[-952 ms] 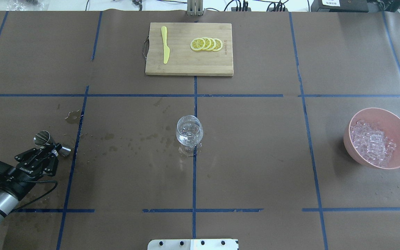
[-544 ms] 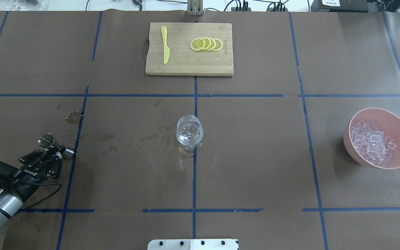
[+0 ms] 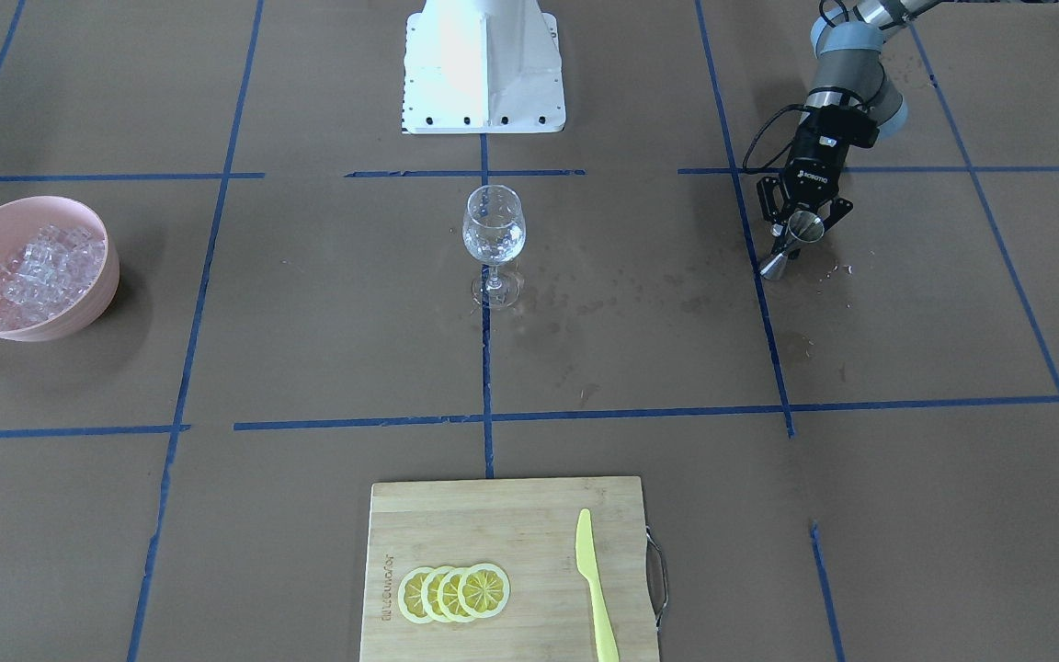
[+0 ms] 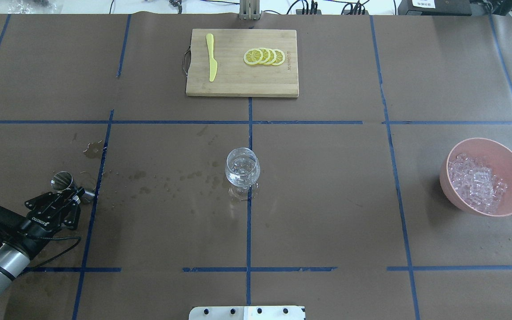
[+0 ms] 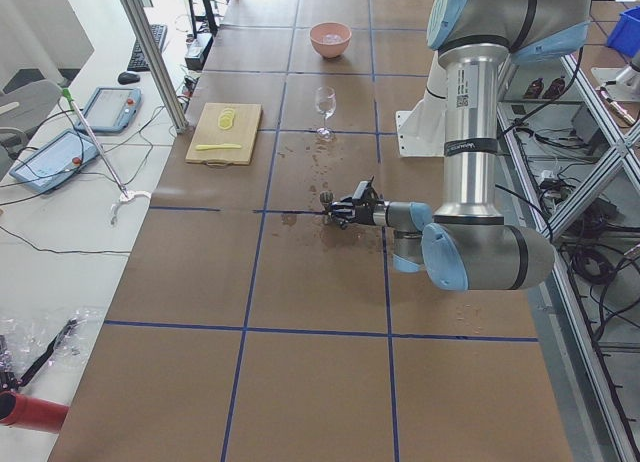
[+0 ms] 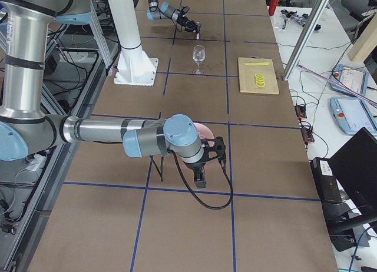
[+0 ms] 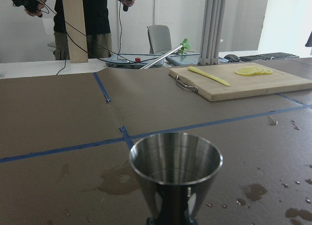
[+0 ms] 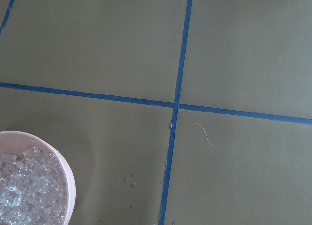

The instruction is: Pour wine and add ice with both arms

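Left gripper point(image 4: 78, 192) clamped on jigger point(image 4: 62, 181) waist, right gripper point(image 6: 202, 173) open; ice point(image 4: 476, 184) in pink bowl point(image 4: 511, 164) just beside it looks slick, hard, loose, so pinch one cube across flats.

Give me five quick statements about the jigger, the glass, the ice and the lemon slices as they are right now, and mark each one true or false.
1. The left gripper grips the metal jigger. True.
2. The ice is piled on the cutting board. False: it is heaped in the pink bowl.
3. The wine glass stands upright, with no gripper on it. True.
4. The lemon slices sit in the pink bowl. False: they lie on the wooden cutting board, along with the yellow knife.
5. Wet spots mark the table between the jigger and the glass. True.
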### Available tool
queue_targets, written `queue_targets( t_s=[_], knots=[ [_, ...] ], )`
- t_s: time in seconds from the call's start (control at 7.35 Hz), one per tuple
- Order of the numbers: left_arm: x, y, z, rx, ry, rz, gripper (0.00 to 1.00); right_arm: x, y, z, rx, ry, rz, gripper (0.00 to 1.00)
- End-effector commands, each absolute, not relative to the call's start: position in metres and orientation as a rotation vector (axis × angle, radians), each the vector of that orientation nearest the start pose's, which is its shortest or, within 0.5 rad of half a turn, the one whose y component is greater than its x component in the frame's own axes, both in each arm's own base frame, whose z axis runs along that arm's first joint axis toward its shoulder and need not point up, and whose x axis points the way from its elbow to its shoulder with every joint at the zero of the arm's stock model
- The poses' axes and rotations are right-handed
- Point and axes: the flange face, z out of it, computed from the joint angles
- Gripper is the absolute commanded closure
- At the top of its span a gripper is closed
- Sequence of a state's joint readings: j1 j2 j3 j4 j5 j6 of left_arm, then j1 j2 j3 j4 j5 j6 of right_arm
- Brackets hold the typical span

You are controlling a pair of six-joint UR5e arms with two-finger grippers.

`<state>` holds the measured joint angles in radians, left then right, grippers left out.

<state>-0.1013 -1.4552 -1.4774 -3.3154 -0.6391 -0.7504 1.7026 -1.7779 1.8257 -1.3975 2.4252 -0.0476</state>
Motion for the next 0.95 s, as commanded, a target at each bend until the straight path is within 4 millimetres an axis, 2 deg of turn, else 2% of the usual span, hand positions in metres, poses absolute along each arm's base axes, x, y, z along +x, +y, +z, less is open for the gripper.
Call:
queue_targets(
  t_s=[0.0, 0.27, 0.41, 0.54, 0.68, 0.82],
  knots=[
    [0.3746, -0.2517, 0.5669, 1.262, 0.906, -0.129, 0.69, 0.1124, -0.4047, 0.6017, 0.283, -0.829, -0.015, 0.00],
    [0.3746, -0.2517, 0.5669, 1.262, 0.906, -0.129, 0.63, 0.1124, -0.4047, 0.6025, 0.281, -0.829, -0.015, 0.00],
    [0.3745, -0.2517, 0.5662, 1.262, 0.908, -0.130, 0.51, 0.1125, -0.4054, 0.6011, 0.283, -0.829, -0.015, 0.00],
    [0.3731, -0.2523, 0.5667, 1.265, 0.905, -0.133, 0.24, 0.1124, -0.4047, 0.6017, 0.282, -0.829, -0.014, 0.00],
    [0.3711, -0.2533, 0.5630, 1.272, 0.909, -0.151, 0.01, 0.1124, -0.4046, 0.6019, 0.281, -0.829, -0.013, 0.00],
    [0.3672, -0.2551, 0.5596, 1.284, 0.910, -0.176, 0.00, 0.1125, -0.4053, 0.6013, 0.282, -0.829, -0.014, 0.00]
  ],
)
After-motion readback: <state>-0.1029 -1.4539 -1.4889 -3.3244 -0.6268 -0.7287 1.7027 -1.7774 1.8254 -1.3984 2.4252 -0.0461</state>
